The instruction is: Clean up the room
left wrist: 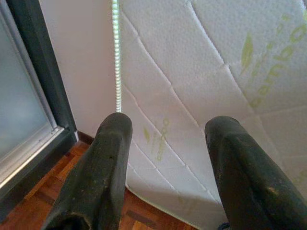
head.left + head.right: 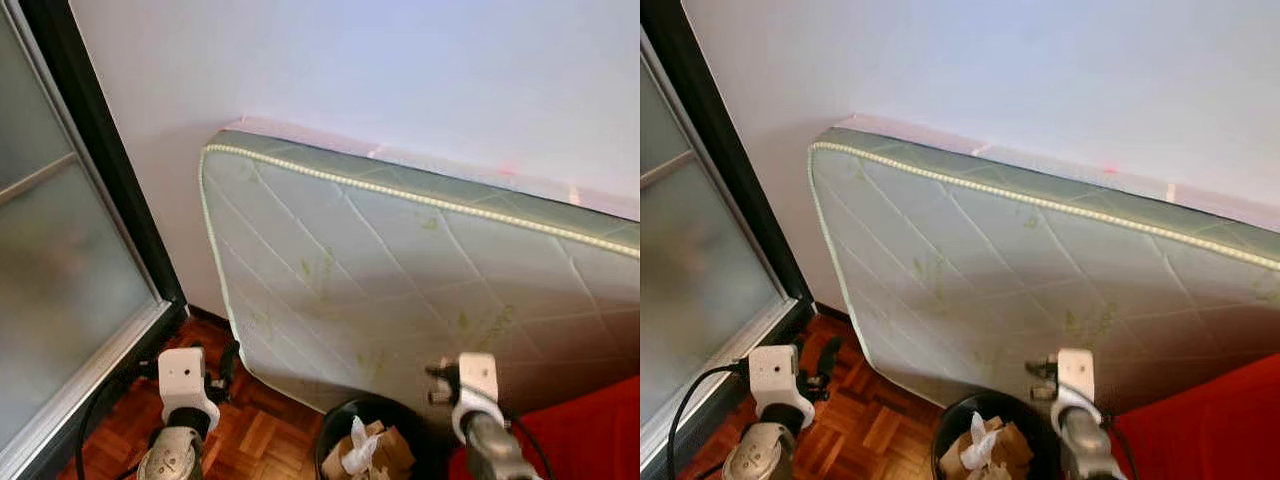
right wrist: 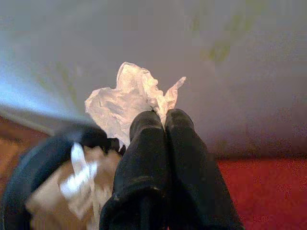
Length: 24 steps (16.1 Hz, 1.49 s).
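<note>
A crumpled white tissue (image 3: 129, 100) sits pinched at the tips of the right gripper (image 3: 160, 117), whose two black fingers are closed together on it. It hangs just above and slightly beyond the rim of the round black waste bin (image 3: 29, 163), which already holds paper scraps, so release likely needs a short move toward the bin's middle. The left gripper (image 1: 168, 139) stands wide apart, holding nothing, facing the quilted white mattress (image 2: 400, 270) leaning on the wall.

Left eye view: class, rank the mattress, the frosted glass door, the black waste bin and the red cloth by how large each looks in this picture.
1. mattress
2. frosted glass door
3. red cloth
4. black waste bin, cut off by the frame's edge, so its rank below the cloth is unsure.
</note>
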Tool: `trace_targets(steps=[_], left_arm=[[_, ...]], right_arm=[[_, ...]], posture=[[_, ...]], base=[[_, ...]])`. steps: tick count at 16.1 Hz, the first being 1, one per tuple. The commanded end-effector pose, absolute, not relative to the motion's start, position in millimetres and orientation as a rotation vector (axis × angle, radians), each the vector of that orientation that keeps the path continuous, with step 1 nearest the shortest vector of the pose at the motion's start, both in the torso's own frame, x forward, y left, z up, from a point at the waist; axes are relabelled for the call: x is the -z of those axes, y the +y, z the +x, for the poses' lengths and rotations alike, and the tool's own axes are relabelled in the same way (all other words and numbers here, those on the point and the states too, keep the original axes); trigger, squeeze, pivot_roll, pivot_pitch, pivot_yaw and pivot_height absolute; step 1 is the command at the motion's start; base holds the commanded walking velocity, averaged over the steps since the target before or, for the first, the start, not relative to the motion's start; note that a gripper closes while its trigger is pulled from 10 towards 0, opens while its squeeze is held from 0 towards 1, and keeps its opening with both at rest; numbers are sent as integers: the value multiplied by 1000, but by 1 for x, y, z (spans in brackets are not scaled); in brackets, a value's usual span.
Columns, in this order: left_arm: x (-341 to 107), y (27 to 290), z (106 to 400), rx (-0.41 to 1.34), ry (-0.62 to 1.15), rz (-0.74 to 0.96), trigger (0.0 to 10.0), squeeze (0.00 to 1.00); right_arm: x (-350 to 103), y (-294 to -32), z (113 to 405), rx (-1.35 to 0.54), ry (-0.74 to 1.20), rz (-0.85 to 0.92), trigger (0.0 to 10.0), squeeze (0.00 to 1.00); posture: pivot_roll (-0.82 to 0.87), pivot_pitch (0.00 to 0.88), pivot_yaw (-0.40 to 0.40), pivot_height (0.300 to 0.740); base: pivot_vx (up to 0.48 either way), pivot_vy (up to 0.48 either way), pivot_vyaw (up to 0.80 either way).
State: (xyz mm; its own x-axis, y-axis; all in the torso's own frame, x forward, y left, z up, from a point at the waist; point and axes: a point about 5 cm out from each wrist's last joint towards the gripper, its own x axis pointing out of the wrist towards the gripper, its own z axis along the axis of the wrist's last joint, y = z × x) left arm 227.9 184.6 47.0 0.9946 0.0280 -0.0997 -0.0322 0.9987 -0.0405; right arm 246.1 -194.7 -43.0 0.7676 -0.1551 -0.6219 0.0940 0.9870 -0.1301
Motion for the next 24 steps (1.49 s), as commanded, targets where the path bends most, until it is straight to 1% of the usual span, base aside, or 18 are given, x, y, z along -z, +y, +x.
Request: trace_targets(steps=[1,3,5,8,9,10,11,14,19,21,24], left_arm=[[-49,184,227,-38,99,-57,10000,0],[-50,185,225,-43,101,-57,10000,0],[-50,186,225,-45,104,-56,10000,0],[-50,187,227,-47,106,-52,10000,0],[-50,187,227,-47,107,-52,10000,0],[-51,187,228,-46,108,-52,10000,0],[-51,187,228,-45,108,-52,10000,0],[-51,187,228,-47,111,-53,10000,0],[-51,186,229,-47,109,-53,10000,0],[-51,186,230,-48,110,-52,10000,0],[-51,186,230,-50,112,-54,10000,0]], right_arm=[[47,-196,242,126,717,-104,10000,0],[53,-192,234,111,760,-63,10000,0],[54,-186,234,56,757,-35,10000,0],[53,-182,235,45,750,-16,10000,0],[53,-181,236,41,749,-3,10000,118],[53,-180,236,34,746,1,10000,780],[53,-179,236,31,745,1,10000,1000],[54,-177,235,10,755,30,10000,1000],[60,-160,227,-122,802,88,10000,1000],[61,-157,227,-153,806,101,10000,1000],[68,-152,215,-233,866,114,10000,1000]], posture=[[189,35,-69,740],[196,43,-69,740],[194,46,-66,740],[191,44,-60,740],[192,45,-60,740],[191,45,-59,740],[191,45,-59,740],[191,47,-60,740],[190,50,-60,740],[192,50,-63,740],[192,52,-64,740]], base=[[0,0,0],[0,0,0],[0,0,0],[0,0,0],[0,0,0],[0,0,0],[0,0,0],[0,0,0],[0,0,0],[0,0,0],[0,0,0]])
